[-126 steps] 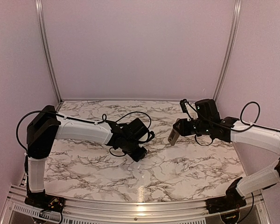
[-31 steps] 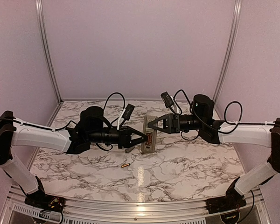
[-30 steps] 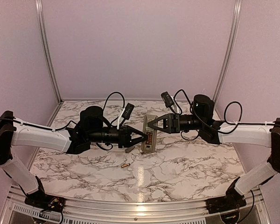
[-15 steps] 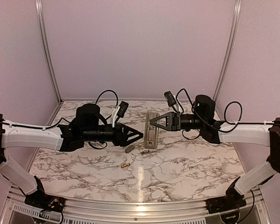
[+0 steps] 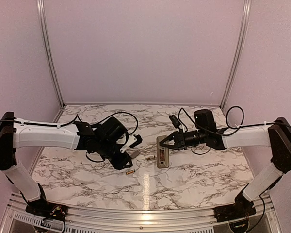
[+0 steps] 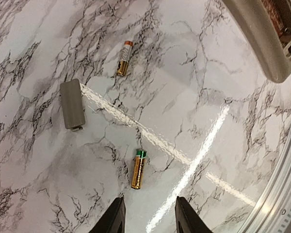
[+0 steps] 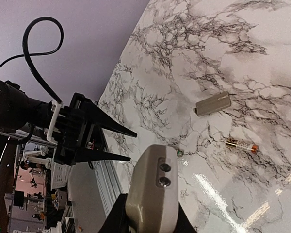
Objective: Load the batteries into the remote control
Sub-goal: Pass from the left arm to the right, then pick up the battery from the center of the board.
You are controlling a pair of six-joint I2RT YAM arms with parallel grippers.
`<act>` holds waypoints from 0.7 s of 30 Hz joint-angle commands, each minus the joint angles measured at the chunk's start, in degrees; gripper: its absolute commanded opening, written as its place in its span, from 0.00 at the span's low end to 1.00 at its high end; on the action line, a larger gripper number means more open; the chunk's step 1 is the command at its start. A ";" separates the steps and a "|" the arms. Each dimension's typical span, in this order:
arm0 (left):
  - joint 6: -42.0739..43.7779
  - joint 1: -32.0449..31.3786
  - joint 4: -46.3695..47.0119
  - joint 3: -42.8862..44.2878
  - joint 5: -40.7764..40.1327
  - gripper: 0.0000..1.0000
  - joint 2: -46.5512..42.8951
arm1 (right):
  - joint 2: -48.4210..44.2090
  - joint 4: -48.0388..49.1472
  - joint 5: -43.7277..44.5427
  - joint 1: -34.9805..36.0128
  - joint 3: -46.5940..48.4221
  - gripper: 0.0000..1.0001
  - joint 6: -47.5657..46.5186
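Clearly, a green cap, lost in the overhead view, is shown by the left wrist view on the first battery (image 6: 138,169). It is laid by the desk's near edge, just ahead of the left gripper (image 6: 149,201), whose fingers are partly open, cap pointed away. The second battery (image 6: 122,58) is seen beyond. The remote control (image 5: 162,158) is clamped by the right gripper (image 5: 165,142), long axis toward the near edge.

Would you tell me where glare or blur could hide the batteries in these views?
Left wrist: a bright glare streak crosses the marble table between the green-tipped battery and the orange-tipped battery; both are sharp. Right wrist: the remote control, close to the lens, looks slightly soft. Top external: glare lies near the front edge, and the batteries are tiny.
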 commanded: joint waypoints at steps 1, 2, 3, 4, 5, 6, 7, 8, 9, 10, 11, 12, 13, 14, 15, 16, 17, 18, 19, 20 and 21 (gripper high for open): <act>7.09 -2.03 -13.58 5.43 -4.71 0.35 6.65 | 0.63 -2.13 -2.87 -1.38 -0.48 0.00 -2.11; 7.34 -2.48 -13.93 6.34 -7.03 0.35 7.83 | 0.61 -1.75 -3.05 -1.52 -0.96 0.00 -1.99; 7.81 -2.68 -14.45 7.31 -7.81 0.34 9.02 | 0.70 -1.58 -3.15 -1.74 -1.21 0.00 -2.13; 8.13 -2.78 -14.81 8.26 -8.16 0.34 10.19 | 0.92 -1.61 -3.49 -1.87 -1.31 0.00 -2.23; 8.38 -2.81 -15.10 9.32 -9.07 0.32 11.52 | 1.06 -1.57 -4.02 -2.09 -1.50 0.00 -2.45; 8.66 -2.81 -15.52 10.28 -9.76 0.31 12.60 | 1.10 -1.35 -4.31 -2.27 -1.77 0.00 -2.51; 8.98 -2.81 -16.03 11.45 -10.01 0.31 13.67 | 1.15 -1.20 -4.46 -2.48 -1.95 0.00 -2.50; 9.08 -2.81 -16.38 12.68 -10.25 0.31 14.55 | 1.06 -1.03 -4.61 -2.71 -2.25 0.00 -2.58; 9.22 -2.81 -16.52 13.34 -10.38 0.31 15.43 | 0.90 -1.04 -4.77 -2.96 -2.39 0.00 -2.68; 9.66 -2.81 -16.96 14.20 -10.21 0.31 16.34 | 0.74 -1.06 -4.77 -3.16 -2.47 0.00 -2.82; 9.86 -2.88 -17.56 15.06 -10.21 0.31 17.21 | 0.68 -1.02 -4.87 -3.39 -2.59 0.00 -2.85; 9.83 -2.90 -17.73 15.65 -10.48 0.30 17.94 | 0.53 -0.97 -5.00 -3.59 -2.75 0.00 -2.88; 9.99 -2.90 -17.83 16.02 -10.42 0.30 18.51 | 0.44 -0.88 -5.14 -3.80 -2.83 0.00 -2.99; 10.14 -2.90 -18.22 16.48 -10.55 0.30 19.19 | 0.35 -0.89 -5.30 -4.00 -2.85 0.00 -3.04; 10.22 -2.90 -18.38 16.89 -10.72 0.30 19.72 | 0.27 -0.92 -5.43 -4.16 -2.85 0.00 -3.24; 10.40 -2.90 -18.33 17.10 -10.57 0.31 20.13 | 0.22 -1.05 -5.50 -4.28 -2.92 0.00 -3.39; 10.53 -2.90 -18.40 17.47 -10.31 0.32 20.74 | 0.21 -1.14 -5.57 -4.36 -2.85 0.00 -3.51; 10.62 -2.90 -18.40 17.89 -9.86 0.32 21.22 | 0.21 -1.11 -5.65 -4.44 -2.87 0.00 -3.57; 10.72 -2.90 -18.41 18.22 -9.37 0.33 21.68 | 0.20 -1.07 -5.76 -4.49 -2.91 0.00 -3.65; 11.01 -2.90 -18.38 18.56 -8.68 0.32 22.20 | 0.25 -0.99 -5.79 -4.54 -3.04 0.00 -3.68; 11.34 -2.90 -18.45 19.15 -7.99 0.32 22.74 | 0.34 -0.90 -5.97 -4.54 -3.12 0.00 -3.67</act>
